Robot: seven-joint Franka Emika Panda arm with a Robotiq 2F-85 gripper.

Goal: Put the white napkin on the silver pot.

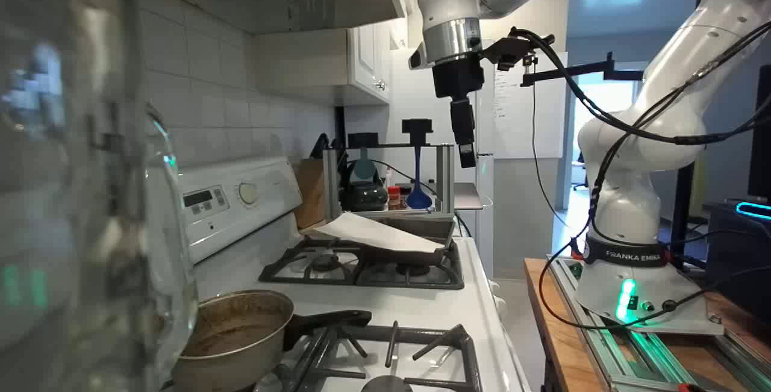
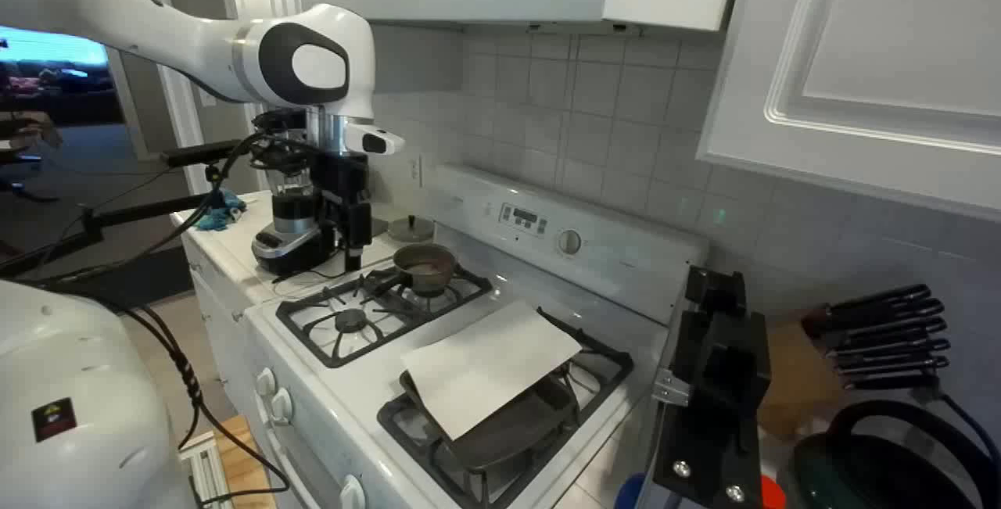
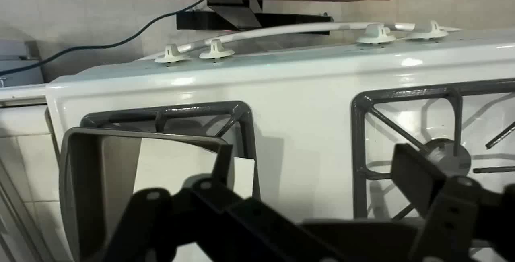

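Hanging tip-down over the stove (image 1: 397, 301), the gripper (image 3: 310, 157) sits at the end of an arm (image 1: 680, 115) that arches high from its base (image 1: 668, 295) and folds downward at the wrist (image 1: 455, 37); an exterior view shows it leaning slightly off vertical. The fingers (image 3: 414, 177) are parted wide, released, one toward each side of the wrist view, well above the stove. Below them and apart from them lies the white napkin (image 2: 493, 364), off toward the finger at the left of the wrist view, which hides some of it there. It is spread across a dark pan (image 2: 516, 431), and past the pan's rim a strip of it shows just beside that fingertip. Under the pan is a grate (image 3: 246, 133), likewise lower than the fingers. The opposite finger shows against another grate (image 3: 359, 157), and in an exterior view the silver pot (image 2: 425, 267) stands on the rear of that one, apart from the napkin. Seen in an exterior view, the pot is lower than the fingers and nearer the tiled wall (image 1: 211, 97), its tan-brown inside in plain sight and its dark handle (image 1: 331, 321) pointing out to the fingers' side.
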